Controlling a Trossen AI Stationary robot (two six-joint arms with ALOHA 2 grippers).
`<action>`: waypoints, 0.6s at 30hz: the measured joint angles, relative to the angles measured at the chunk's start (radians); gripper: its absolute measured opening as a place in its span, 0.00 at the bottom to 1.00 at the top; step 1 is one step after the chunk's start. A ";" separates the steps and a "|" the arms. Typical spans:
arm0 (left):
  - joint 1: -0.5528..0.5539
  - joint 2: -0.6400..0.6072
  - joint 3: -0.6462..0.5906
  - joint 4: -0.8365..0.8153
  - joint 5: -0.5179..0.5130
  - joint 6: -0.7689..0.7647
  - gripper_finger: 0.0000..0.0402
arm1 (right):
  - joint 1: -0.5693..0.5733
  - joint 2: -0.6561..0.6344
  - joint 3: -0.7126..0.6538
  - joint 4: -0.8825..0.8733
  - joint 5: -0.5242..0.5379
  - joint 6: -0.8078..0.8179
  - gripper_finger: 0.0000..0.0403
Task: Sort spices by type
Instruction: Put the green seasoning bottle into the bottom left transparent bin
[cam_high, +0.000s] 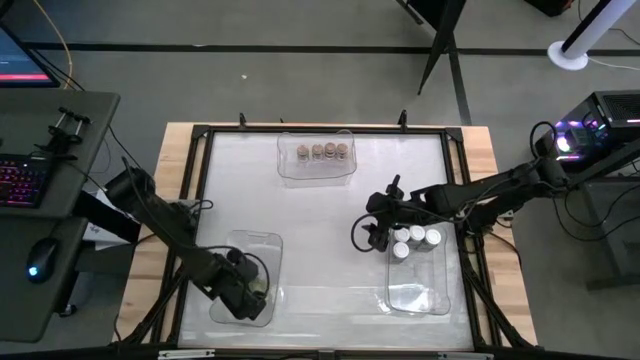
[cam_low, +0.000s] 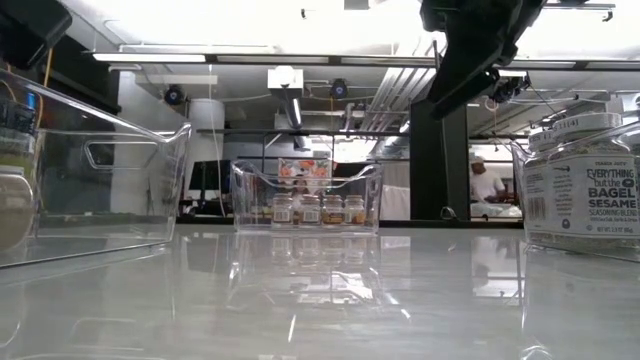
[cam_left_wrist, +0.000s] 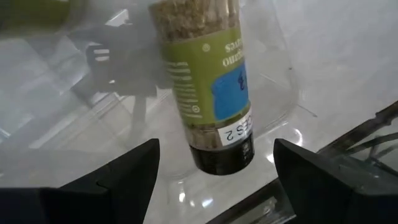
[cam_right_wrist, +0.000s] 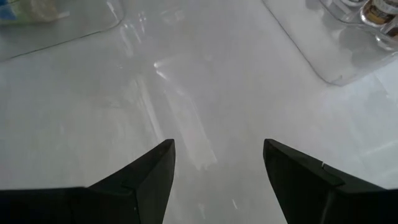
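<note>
High view: three clear rectangular plastic bins sit on the white table, one per spice type. The far bin (cam_high: 317, 158) holds four tan-lidded spice jars (cam_high: 322, 151) in a row. The right bin (cam_high: 418, 272) holds four white-lidded spice jars (cam_high: 416, 238) clustered at its far end. The left arm reaches into the near-left bin (cam_high: 250, 275); the right gripper (cam_high: 374, 236) hangs just left of the right bin.

Low view: the far bin's jars stand upright, while a white-lidded "Everything but the Bagel" jar (cam_low: 580, 180) fills the right edge.

Left wrist view: the left gripper (cam_left_wrist: 214, 165) has its fingers spread wide, empty, around a green-labelled, black-lidded spice jar (cam_left_wrist: 208, 81) that appears just deposited.

Right wrist view: the right fingers are parted above bare table, holding nothing.
</note>
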 joint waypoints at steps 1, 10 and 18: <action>0.000 0.010 0.000 0.014 0.000 0.000 0.74 | 0.000 0.000 0.000 0.000 0.001 -0.011 0.60; 0.000 0.109 0.001 0.071 0.029 -0.002 0.74 | -0.007 0.000 0.000 0.000 0.002 -0.021 0.60; 0.001 0.115 0.002 0.081 0.036 0.038 0.67 | -0.007 0.000 0.000 0.001 0.002 -0.035 0.60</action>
